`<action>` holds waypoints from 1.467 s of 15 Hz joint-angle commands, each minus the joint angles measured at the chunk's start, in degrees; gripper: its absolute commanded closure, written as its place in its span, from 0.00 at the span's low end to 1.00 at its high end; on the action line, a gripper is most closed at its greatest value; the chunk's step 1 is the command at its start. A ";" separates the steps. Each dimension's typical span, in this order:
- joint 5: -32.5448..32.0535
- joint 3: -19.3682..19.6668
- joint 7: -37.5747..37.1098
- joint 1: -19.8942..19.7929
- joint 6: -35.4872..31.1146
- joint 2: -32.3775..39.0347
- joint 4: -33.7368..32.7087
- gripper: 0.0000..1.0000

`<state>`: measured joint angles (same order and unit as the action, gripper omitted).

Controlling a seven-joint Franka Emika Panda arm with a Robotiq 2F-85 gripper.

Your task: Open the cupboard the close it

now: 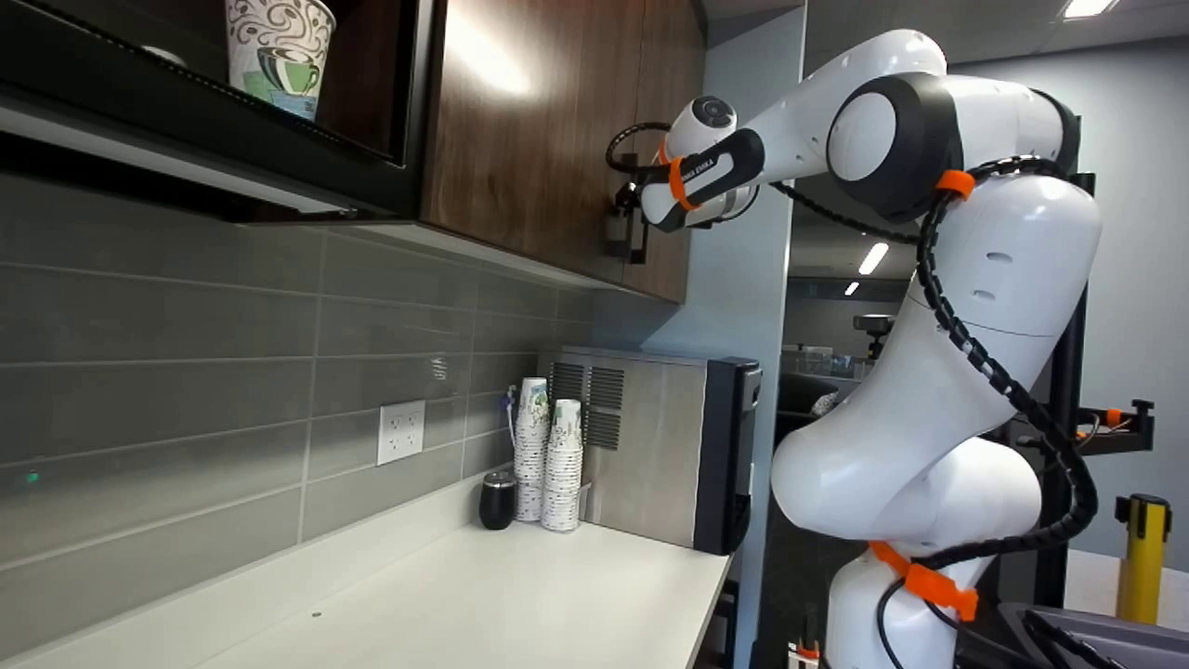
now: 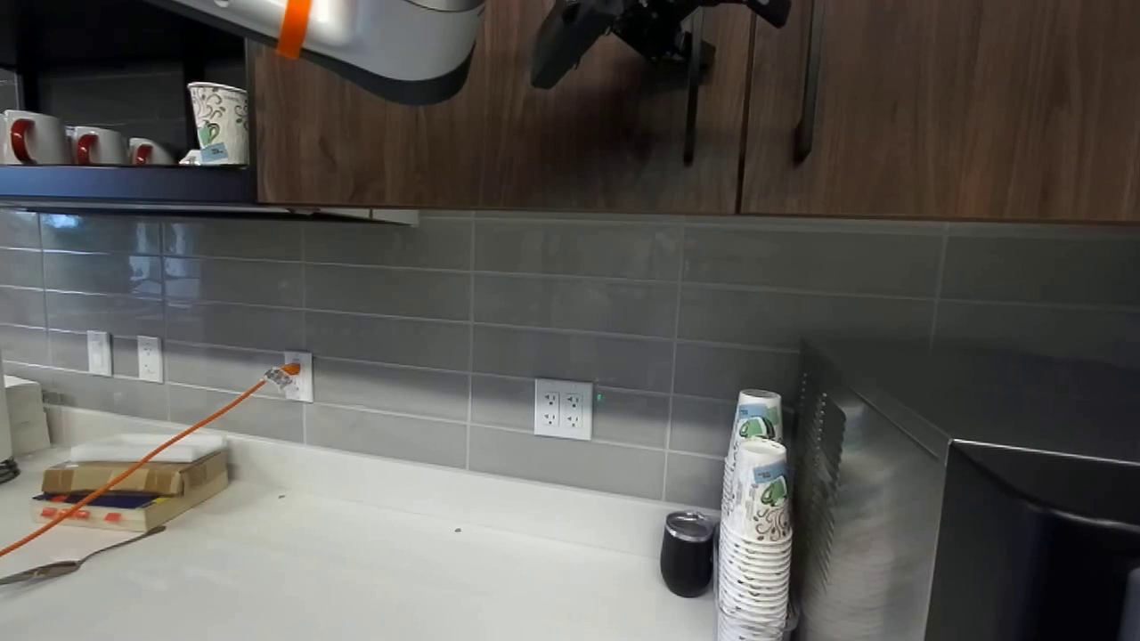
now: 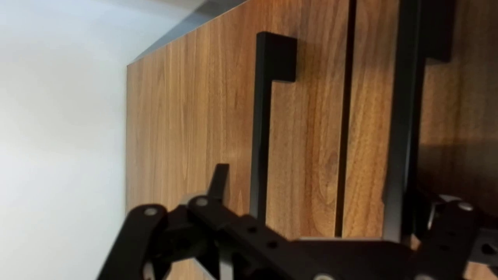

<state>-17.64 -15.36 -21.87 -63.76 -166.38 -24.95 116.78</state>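
Cupboard hung high over the desk, one door partly open, the other shut; opening about half done, I'd say. End effector spread wide, pinching nothing. One of its fingers shows out past the far bar; its mate is just beside the near bar, seemingly tucked partly behind. Contact: can't tell from where I stand.

Step in hand, my guess: swinging open the near bar's door. Better to hook than squeeze: drawing the fingers in could bring the loose one against the far bar. Seat the hooked one deep and keep following the door's arc, turning with it so the bar doesn't slip off.
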 commanded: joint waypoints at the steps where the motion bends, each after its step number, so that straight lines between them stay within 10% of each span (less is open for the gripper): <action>1: -2.87 -2.41 -3.21 -4.51 0.31 -1.40 0.68 0.00; 22: -0.67 8.87 0.95 2.95 9.22 -16.74 16.93 0.00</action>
<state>-18.62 -9.80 -23.59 -61.57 -159.98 -37.72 128.62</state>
